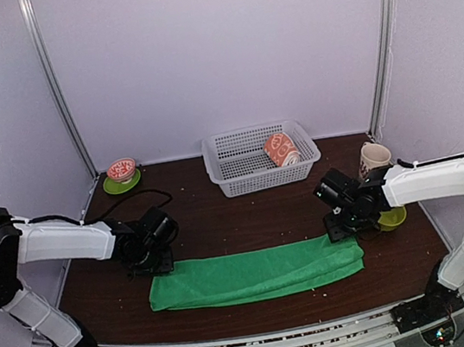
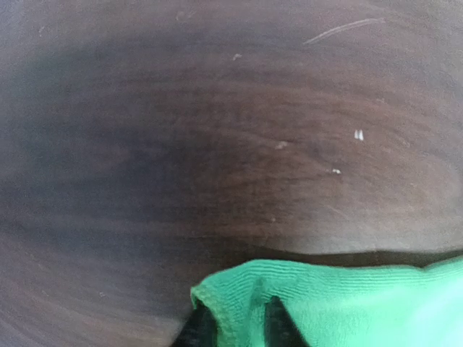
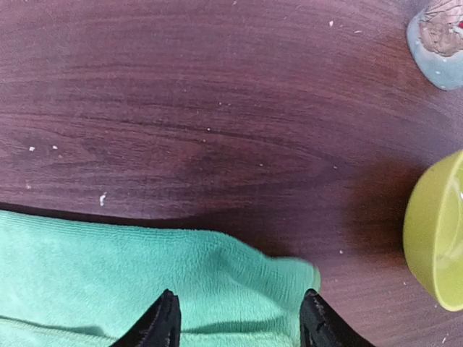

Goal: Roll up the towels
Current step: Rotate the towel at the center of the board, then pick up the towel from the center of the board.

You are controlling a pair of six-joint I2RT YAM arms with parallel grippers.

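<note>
Towel [image 1: 256, 273] lies before basket [image 1: 259, 178] holding orange cup [image 1: 281, 149].

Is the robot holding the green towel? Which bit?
The right gripper is open over the right corner of the green towel, holding nothing. The left gripper has the left corner's hem between its fingers; whether it pinches cannot be told.

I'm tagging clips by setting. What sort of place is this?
Likely a lab test booth, not a home: bare pale walls and metal rails enclose a dark wooden table, the left arm and right arm are bolted at its near edge, with a white basket and green towel as props.
</note>
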